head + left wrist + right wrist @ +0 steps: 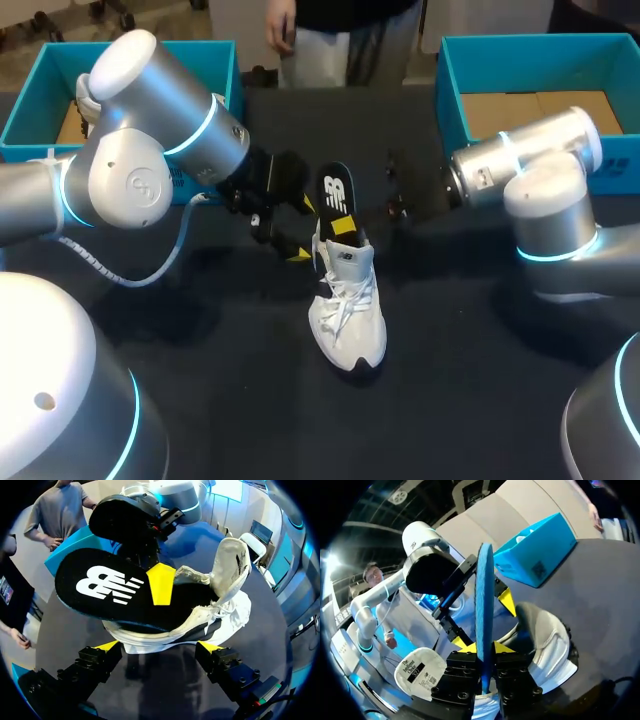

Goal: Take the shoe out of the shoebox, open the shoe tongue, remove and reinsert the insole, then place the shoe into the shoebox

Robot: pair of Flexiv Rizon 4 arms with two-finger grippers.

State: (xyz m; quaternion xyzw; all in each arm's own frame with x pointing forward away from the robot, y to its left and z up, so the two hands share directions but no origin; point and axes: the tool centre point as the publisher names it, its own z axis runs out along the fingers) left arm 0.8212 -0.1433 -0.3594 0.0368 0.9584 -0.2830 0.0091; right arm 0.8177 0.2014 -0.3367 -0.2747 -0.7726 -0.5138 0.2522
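White sneaker stands mid-table, toe nearest, black insole jutting up from its heel; open teal shoebox far left, second shoebox far right.

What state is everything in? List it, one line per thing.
shoe: upright on the table
insole: half out of the shoe, tilted up
right gripper: shut on the insole
left gripper: open, fingers beside the shoe
left shoebox: open-topped
right shoebox: open-topped, cardboard floor showing
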